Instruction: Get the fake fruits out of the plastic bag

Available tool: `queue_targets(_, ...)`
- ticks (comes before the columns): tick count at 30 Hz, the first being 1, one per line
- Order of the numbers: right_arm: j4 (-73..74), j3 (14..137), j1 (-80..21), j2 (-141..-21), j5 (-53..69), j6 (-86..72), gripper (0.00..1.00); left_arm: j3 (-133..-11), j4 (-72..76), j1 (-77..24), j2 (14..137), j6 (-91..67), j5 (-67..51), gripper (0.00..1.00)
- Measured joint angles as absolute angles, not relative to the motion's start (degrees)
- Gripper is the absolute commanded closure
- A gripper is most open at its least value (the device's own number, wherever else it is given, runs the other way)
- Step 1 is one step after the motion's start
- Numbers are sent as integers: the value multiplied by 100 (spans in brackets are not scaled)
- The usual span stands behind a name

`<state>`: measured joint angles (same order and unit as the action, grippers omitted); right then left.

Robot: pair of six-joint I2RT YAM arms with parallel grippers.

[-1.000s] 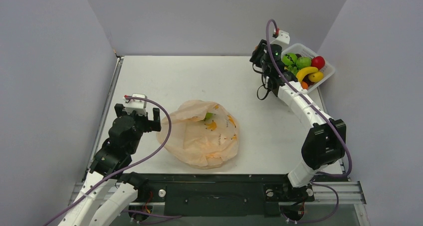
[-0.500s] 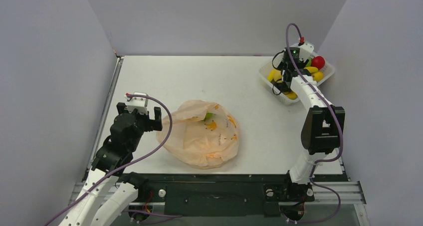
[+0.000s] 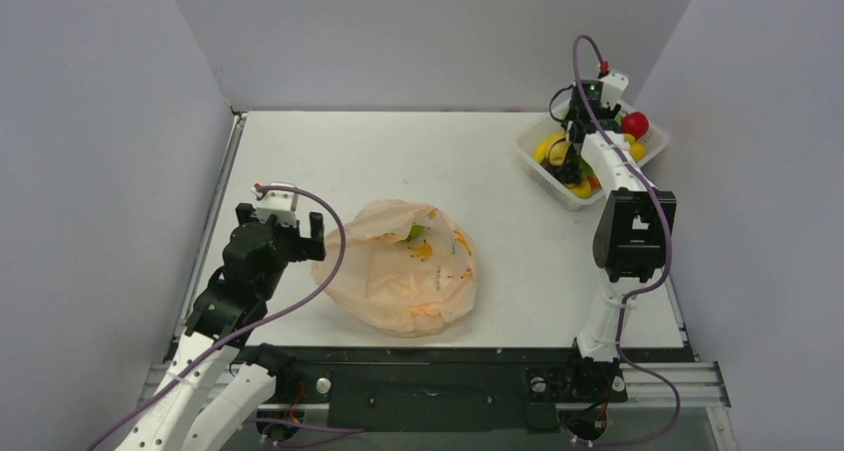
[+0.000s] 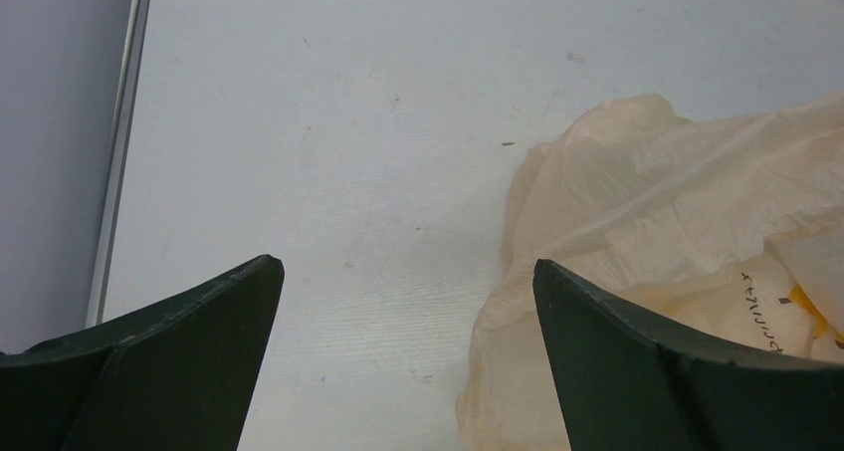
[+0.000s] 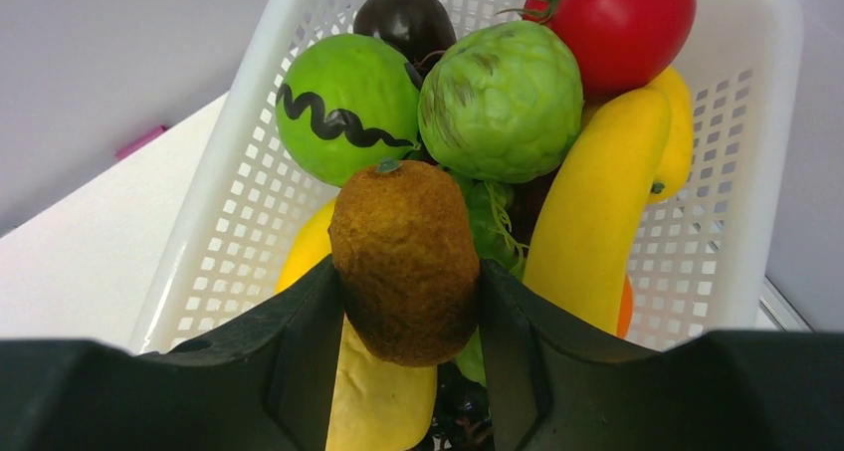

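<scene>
Having been swung over the basket at the table's far-right corner, the brown fruit was clamped in the right gripper, judged ready for release; the left gripper was held wide beside the plastic bag near the front edge.

No text can be read outright: the plastic bag carries a slanted line of small dark printed characters, too fine to make out, at four o'clock in the left wrist view, and a green fruit bears a black wavy squiggle.
</scene>
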<state>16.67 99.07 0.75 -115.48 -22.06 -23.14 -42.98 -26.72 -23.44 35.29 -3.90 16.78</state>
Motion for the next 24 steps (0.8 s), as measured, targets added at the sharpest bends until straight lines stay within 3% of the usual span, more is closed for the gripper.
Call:
queue_targets(3, 1754, 10005, 82, -11727, -2152, -2296, 43, -4298, -2674, -2340, 3566, -392, 1649, 3)
queue_targets(7, 1890, 10009, 82, -11799, -2121, -2274, 29, -4298, -2674, -2340, 3583, -392, 1640, 3)
queue_targets(16, 1916, 9874, -67, -11629, -2163, -2202, 25, -4298, -2674, -2311, 3588, -405, 1603, 3)
queue_targets(24, 1883, 9247, -582, -10617, -2226, -2252, 25, -4298, -2674, -2287, 3485, -410, 1597, 3)
